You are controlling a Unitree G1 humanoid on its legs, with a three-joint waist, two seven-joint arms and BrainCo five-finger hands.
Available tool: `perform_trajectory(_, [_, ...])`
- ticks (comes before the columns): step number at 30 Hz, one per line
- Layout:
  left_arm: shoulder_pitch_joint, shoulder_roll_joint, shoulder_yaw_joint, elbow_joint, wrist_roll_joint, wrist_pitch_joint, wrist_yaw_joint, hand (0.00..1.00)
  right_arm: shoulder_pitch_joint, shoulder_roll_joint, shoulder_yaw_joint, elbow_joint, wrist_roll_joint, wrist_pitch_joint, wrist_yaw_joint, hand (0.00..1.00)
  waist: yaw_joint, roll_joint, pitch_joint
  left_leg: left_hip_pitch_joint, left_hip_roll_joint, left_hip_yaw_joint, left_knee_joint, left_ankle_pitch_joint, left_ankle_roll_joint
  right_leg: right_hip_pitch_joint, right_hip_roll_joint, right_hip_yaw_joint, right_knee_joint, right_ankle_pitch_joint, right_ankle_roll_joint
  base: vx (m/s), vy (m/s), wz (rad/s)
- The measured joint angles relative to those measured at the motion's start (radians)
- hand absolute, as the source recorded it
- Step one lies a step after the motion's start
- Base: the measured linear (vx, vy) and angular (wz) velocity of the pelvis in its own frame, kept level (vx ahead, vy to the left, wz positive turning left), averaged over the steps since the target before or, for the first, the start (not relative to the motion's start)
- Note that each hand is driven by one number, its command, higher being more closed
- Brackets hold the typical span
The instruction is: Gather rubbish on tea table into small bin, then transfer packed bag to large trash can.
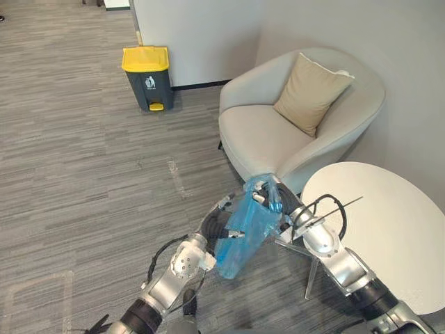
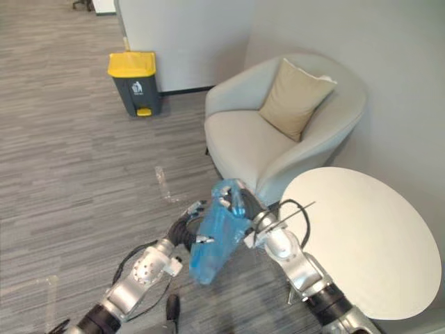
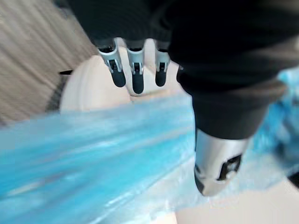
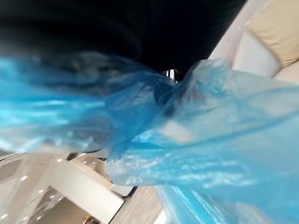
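Over grey carpet [image 1: 83, 174], beside the tea table [image 1: 389, 223], the blue bag [image 1: 243, 233] hangs. My right hand [image 1: 274, 198] is curled round its neck. My left hand [image 1: 217, 221] rests straight-fingered against its side.

The right hand [image 1: 290, 207] is mostly buried in the bunched top of the blue bag [image 1: 243, 233], and blurred plastic covers it in its own wrist view, so its grip cannot be read. The bag's contents cannot be made out through the crinkled film, which also hides the palm of the left hand [image 1: 217, 221]. The round white table [image 1: 389, 229] on the right is cut off at the right edge in the left eye view only.
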Motion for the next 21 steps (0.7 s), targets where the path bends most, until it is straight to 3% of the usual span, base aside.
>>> perform_trajectory(5, [-0.034,0.001,-0.016,0.005,0.031,0.000,0.017,0.00,-0.072,0.000,0.030,0.002,0.008,0.000,-0.002,1.00,0.000,0.000,0.000,0.000,0.008,-0.004,0.000,0.004,-0.004,0.001,0.008,-0.001,-0.001,0.004,-0.004,-0.01,-0.004,0.00])
perform_trajectory(9, [-0.058,0.005,-0.003,0.026,0.120,0.000,0.050,0.00,-0.085,0.014,0.050,0.001,0.029,0.001,-0.002,1.00,0.006,-0.004,-0.003,0.000,0.010,-0.006,0.000,0.005,-0.004,0.002,0.011,-0.004,-0.001,0.006,-0.005,0.00,0.000,0.00])
perform_trajectory(14, [0.003,0.002,0.120,-0.042,0.189,0.013,0.117,0.00,-0.079,0.024,0.070,-0.119,0.064,-0.003,0.003,1.00,0.005,-0.011,-0.008,0.003,0.004,-0.009,0.000,0.011,-0.007,0.003,0.015,-0.004,0.004,0.005,-0.005,0.00,0.000,0.00])
perform_trajectory(21, [0.022,-0.129,0.064,-0.073,0.282,0.039,0.132,0.00,-0.073,0.163,0.139,-0.150,0.089,-0.007,0.004,1.00,0.011,-0.012,-0.010,0.004,0.004,-0.032,-0.001,0.009,-0.011,-0.003,0.017,-0.020,0.032,-0.011,-0.003,-0.04,-0.010,0.08])
